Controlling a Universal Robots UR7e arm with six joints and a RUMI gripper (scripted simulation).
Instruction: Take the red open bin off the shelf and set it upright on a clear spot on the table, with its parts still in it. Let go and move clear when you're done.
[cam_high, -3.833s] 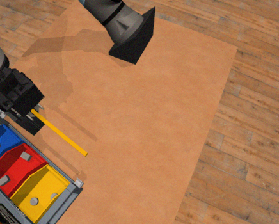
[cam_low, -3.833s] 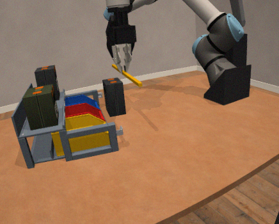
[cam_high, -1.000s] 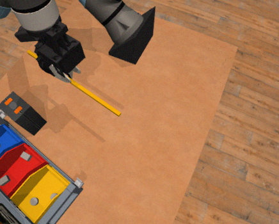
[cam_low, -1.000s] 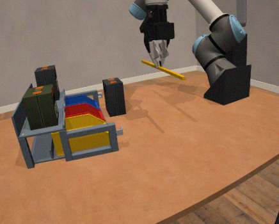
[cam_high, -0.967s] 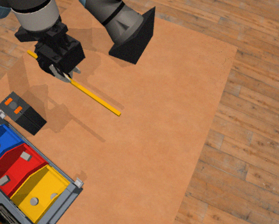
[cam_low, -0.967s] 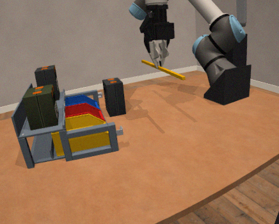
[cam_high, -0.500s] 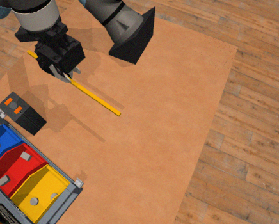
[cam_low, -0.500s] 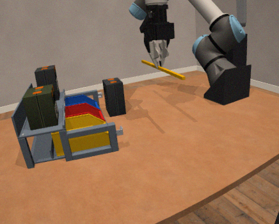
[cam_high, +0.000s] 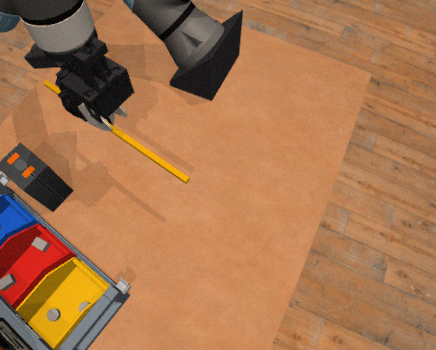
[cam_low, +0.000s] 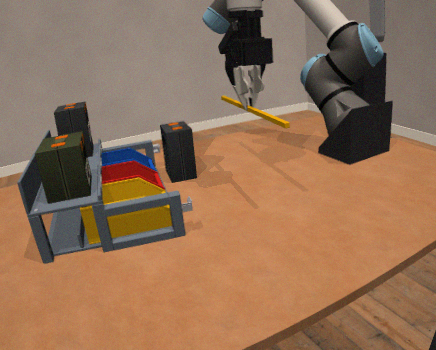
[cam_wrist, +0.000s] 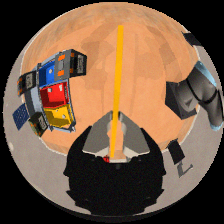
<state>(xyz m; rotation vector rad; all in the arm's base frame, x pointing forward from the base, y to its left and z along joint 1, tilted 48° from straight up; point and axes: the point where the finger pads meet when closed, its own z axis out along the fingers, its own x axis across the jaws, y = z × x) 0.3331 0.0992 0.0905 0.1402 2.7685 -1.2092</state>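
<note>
The red bin (cam_low: 131, 172) sits on the gray shelf (cam_low: 142, 215) between the blue bin (cam_low: 124, 156) and yellow bin (cam_low: 131, 207), with small gray parts (cam_high: 40, 244) inside, while the gripper (cam_low: 248, 97) pinches a long yellow stick (cam_low: 265, 115) far away.
</note>
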